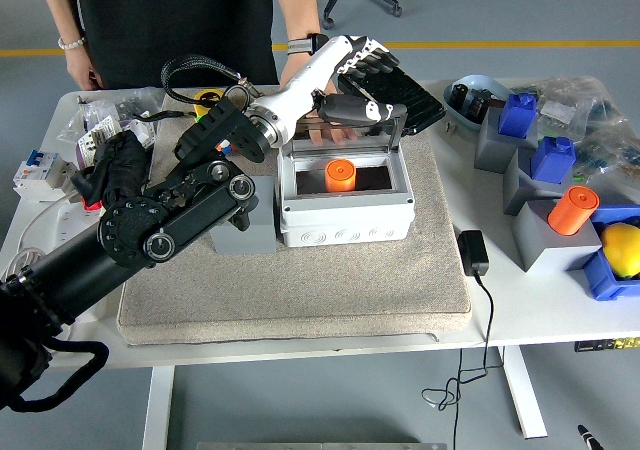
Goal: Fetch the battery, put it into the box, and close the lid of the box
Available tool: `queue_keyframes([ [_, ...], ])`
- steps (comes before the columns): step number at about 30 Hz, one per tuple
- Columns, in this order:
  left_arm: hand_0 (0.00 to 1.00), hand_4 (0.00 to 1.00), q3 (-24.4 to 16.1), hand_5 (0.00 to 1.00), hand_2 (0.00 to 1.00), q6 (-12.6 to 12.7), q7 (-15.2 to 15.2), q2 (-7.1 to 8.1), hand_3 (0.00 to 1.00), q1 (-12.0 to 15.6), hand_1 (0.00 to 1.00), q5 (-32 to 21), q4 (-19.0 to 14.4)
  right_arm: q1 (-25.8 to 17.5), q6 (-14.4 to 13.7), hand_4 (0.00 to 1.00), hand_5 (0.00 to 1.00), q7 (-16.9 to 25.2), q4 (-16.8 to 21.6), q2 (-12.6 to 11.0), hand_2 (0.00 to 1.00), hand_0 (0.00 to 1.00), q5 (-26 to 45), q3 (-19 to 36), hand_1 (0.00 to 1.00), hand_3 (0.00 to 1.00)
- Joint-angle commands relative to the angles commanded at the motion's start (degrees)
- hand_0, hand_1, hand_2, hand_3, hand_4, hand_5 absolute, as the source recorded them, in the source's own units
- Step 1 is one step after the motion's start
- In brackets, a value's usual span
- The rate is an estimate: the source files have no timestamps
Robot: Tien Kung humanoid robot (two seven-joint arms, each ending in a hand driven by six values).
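An orange cylindrical battery (pixel 341 176) stands inside the open white box (pixel 345 220) on the grey mat. The box's clear lid (pixel 340 142) stands raised at the box's far edge. My left hand (pixel 365 80) is above and behind the box at the lid's top edge. Its fingers are spread and its thumb lies along the lid's upper rim. It holds nothing. A person's hand (pixel 318 128) rests just behind the lid. My right arm is out of view.
A grey block (pixel 245 225) sits on the mat left of the box. A black flat device (pixel 415 95) lies behind the box. A charger (pixel 472 252) lies right of the mat. Grey and blue blocks, an orange cylinder (pixel 573 209) and a yellow ball (pixel 622 248) crowd the right.
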Motion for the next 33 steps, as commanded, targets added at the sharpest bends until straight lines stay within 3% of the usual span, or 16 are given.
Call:
queue_keyframes([
  [13, 0.737, 0.95, 2.16, 0.316, 0.732, -3.98, 5.48, 0.63, 0.667, -0.22, 0.746, 3.57, 3.38, 0.08, 0.01, 0.998, 0.608, 0.05, 0.1, -0.04, 0.654, 0.724, -0.17, 0.27, 0.664, 0.598],
  [14, 0.658, 0.948, 2.23, 0.318, 0.71, -4.23, 5.82, 0.76, 0.661, -0.16, 0.692, 3.64, 3.19, 0.05, 0.03, 0.998, 0.608, 0.05, 0.1, -0.05, 0.654, 0.724, -0.13, 0.24, 0.664, 0.597],
  [20, 0.658, 0.948, 2.63, 0.318, 0.71, -5.16, 7.17, 1.36, 0.661, 0.43, 0.692, 3.79, 1.92, -0.01, 0.04, 0.998, 0.608, 0.02, 0.1, -0.05, 0.654, 0.724, -0.26, 0.15, 0.664, 0.597],
  [21, 0.505, 0.947, 2.63, 0.319, 0.673, -5.29, 7.36, 1.47, 0.649, 0.57, 0.619, 3.8, 1.64, -0.02, 0.04, 0.998, 0.608, 0.03, 0.11, -0.04, 0.654, 0.724, -0.28, 0.16, 0.664, 0.598],
  [26, 0.505, 0.947, 2.25, 0.319, 0.673, -6.44, 8.81, 2.5, 0.649, 2.03, 0.619, 3.59, -1.48, -0.15, 0.07, 0.998, 0.608, 0.03, 0.17, -0.06, 0.654, 0.724, -0.44, 0.23, 0.664, 0.598],
  [27, 0.364, 0.946, 2.09, 0.328, 0.613, -6.7, 9.13, 2.79, 0.651, 2.5, 0.539, 3.44, -2.57, -0.19, 0.07, 0.998, 0.607, 0.03, 0.16, -0.03, 0.653, 0.725, -0.48, 0.32, 0.664, 0.597],
  [33, 0.347, 0.943, 1.87, 0.327, 0.6, -7.21, 9.77, 3.57, 0.649, 3.88, 0.518, 2.96, -5.45, -0.33, 0.09, 0.998, 0.608, 0.03, 0.18, 0.02, 0.653, 0.725, -0.67, 0.61, 0.664, 0.597],
])
